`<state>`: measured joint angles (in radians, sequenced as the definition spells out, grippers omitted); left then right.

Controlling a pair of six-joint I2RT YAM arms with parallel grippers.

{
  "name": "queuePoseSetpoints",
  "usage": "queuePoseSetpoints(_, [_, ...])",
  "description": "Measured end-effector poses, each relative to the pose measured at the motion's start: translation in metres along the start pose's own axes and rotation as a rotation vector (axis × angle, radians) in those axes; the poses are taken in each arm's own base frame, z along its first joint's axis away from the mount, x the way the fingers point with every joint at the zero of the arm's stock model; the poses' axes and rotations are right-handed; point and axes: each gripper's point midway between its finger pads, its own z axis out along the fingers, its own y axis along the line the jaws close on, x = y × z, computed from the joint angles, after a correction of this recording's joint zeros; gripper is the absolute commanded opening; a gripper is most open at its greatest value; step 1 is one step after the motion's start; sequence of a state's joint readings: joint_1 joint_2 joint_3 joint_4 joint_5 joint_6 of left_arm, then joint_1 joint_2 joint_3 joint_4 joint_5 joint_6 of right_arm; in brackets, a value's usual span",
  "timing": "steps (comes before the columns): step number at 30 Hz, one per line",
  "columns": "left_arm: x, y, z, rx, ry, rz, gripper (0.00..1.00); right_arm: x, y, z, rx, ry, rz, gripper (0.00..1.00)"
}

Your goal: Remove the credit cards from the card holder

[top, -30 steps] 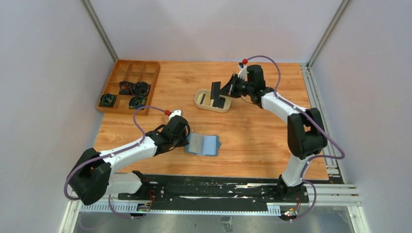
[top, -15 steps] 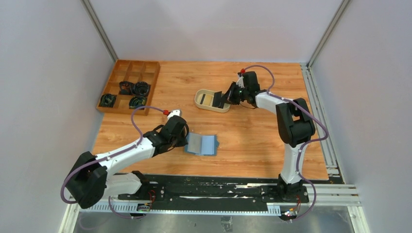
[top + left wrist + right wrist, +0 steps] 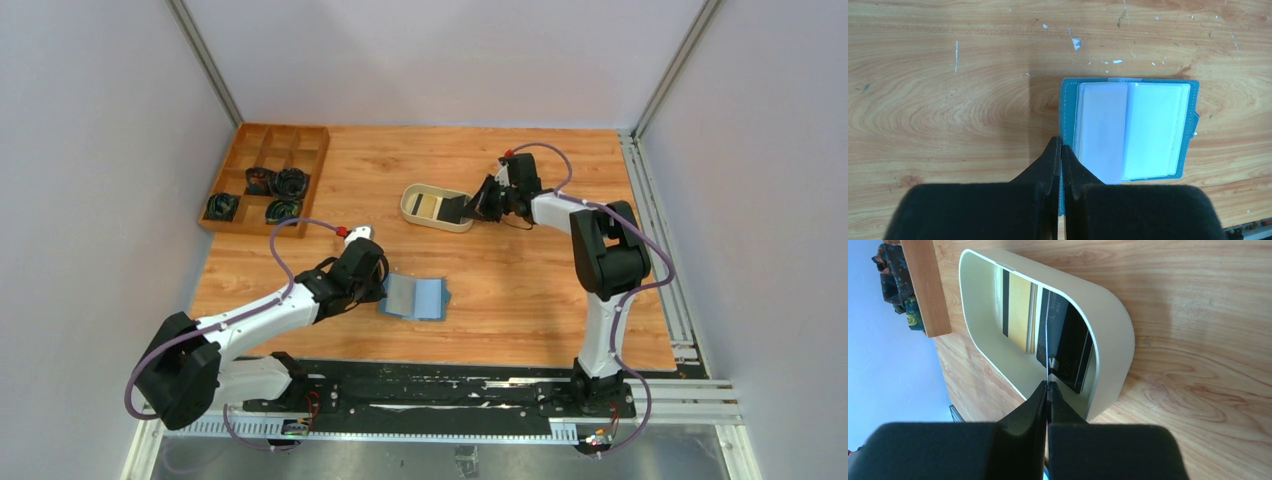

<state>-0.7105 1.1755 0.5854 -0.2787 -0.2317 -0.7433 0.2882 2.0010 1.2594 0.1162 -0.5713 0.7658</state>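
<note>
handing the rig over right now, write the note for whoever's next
Left claw: shut on the near left edge of the card holder, which lies open on the table; its visible sleeves look empty.
Right claw: shut on a thin card, held edge-on inside the beige dish.
Done: tan-gold card and black card lie in the dish.
Still to do: release the thin card, then check the holder for hidden cards.
</note>
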Motion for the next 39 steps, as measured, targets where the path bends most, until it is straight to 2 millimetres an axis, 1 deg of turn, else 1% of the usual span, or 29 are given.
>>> queuePoseSetpoints(2, [0.0, 0.0, 0.0, 0.0, 0.0, 0.0, 0.0, 0.001, -0.002, -0.001, 0.008, 0.007, 0.003, 0.07])
queuePoseSetpoints(12, [0.0, 0.0, 0.0, 0.0, 0.0, 0.0, 0.0, 0.0, -0.001, -0.004, 0.039, 0.049, -0.021, 0.22])
queuePoseSetpoints(16, [0.0, 0.0, 0.0, 0.0, 0.0, 0.0, 0.0, 0.0, 0.0, -0.006, 0.05, 0.061, -0.033, 0.34])
queuePoseSetpoints(18, [0.0, 0.0, 0.0, 0.0, 0.0, 0.0, 0.0, -0.001, 0.001, -0.008, 0.056, 0.067, -0.04, 0.38])
queuePoseSetpoints(20, [0.0, 0.0, 0.0, -0.001, 0.0, 0.0, 0.0, -0.005, 0.004, -0.01, 0.065, 0.069, -0.059, 0.48])
queuePoseSetpoints(22, [0.0, 0.001, 0.0, -0.004, 0.001, 0.001, 0.0, -0.009, 0.007, -0.013, 0.076, 0.067, -0.075, 0.5])
queuePoseSetpoints(25, [0.001, 0.003, 0.0, -0.014, 0.004, 0.006, 0.0, -0.02, 0.018, -0.018, 0.075, 0.052, -0.098, 0.51])
queuePoseSetpoints(28, [0.001, 0.004, -0.001, -0.017, 0.002, 0.007, 0.0, -0.036, 0.04, -0.031, 0.059, 0.015, -0.15, 0.55])
queuePoseSetpoints(29, [0.001, 0.004, -0.002, -0.017, 0.0, 0.007, 0.0, -0.04, 0.047, -0.036, 0.054, 0.0, -0.172, 0.57])
queuePoseSetpoints(31, [0.0, 0.004, -0.002, -0.016, -0.003, 0.008, 0.0, -0.045, 0.067, -0.053, 0.047, -0.038, -0.239, 0.62])
queuePoseSetpoints(32, [-0.001, 0.004, -0.002, -0.016, -0.005, 0.008, 0.0, -0.044, 0.076, -0.062, 0.047, -0.056, -0.276, 0.7])
queuePoseSetpoints(33, [-0.001, 0.004, -0.003, -0.014, -0.007, 0.008, 0.0, -0.04, 0.088, -0.07, 0.046, -0.074, -0.323, 0.74])
queuePoseSetpoints(34, [-0.002, 0.003, -0.003, -0.009, -0.011, 0.007, 0.0, -0.03, 0.101, -0.077, 0.045, -0.088, -0.378, 0.75])
queuePoseSetpoints(35, [-0.004, 0.001, -0.004, -0.004, -0.016, 0.005, 0.0, -0.016, 0.114, -0.081, 0.041, -0.091, -0.429, 0.76])
queuePoseSetpoints(36, [-0.006, 0.0, -0.005, 0.006, -0.025, 0.002, 0.0, 0.002, 0.125, -0.083, 0.036, -0.088, -0.482, 0.76])
queuePoseSetpoints(37, [-0.008, -0.002, -0.006, 0.017, -0.037, -0.003, 0.0, 0.031, 0.137, -0.083, 0.02, -0.068, -0.541, 0.77])
queuePoseSetpoints(38, [-0.01, -0.004, -0.007, 0.028, -0.046, -0.006, 0.0, 0.049, 0.141, -0.082, 0.017, -0.047, -0.57, 0.77])
queuePoseSetpoints(39, [-0.011, -0.005, -0.007, 0.036, -0.052, -0.009, 0.0, 0.077, 0.143, -0.079, 0.007, -0.011, -0.604, 0.77])
